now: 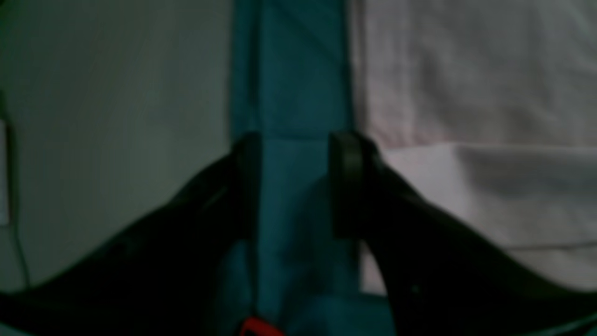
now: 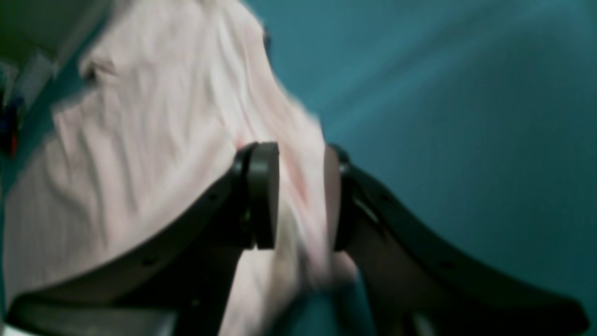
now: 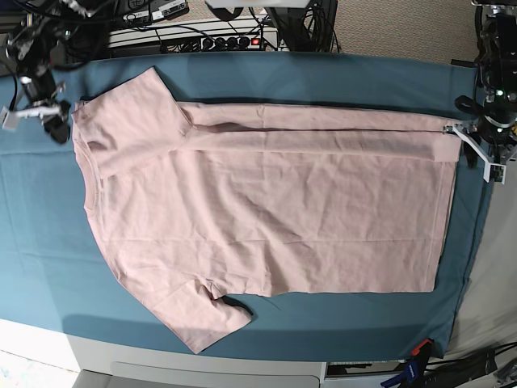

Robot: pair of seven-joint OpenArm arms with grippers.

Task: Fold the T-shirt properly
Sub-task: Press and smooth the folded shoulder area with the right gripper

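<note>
While the T-shirt lies spread across the teal-clothed tabletop, one long edge folded over, my right fingers stand parted and empty in the air beside its shoulder, and my left fingers are open over bare teal cloth beside its hem.

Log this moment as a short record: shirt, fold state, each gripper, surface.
shirt: pale pink T-shirt, lying flat, plain side up
fold state: far long edge folded inward as a strip; near sleeve spread out
left gripper: open, over bare cloth beside the hem corner, holding nothing
right gripper: jaws apart above and beside the shirt, holding nothing
surface: teal table cloth
</note>
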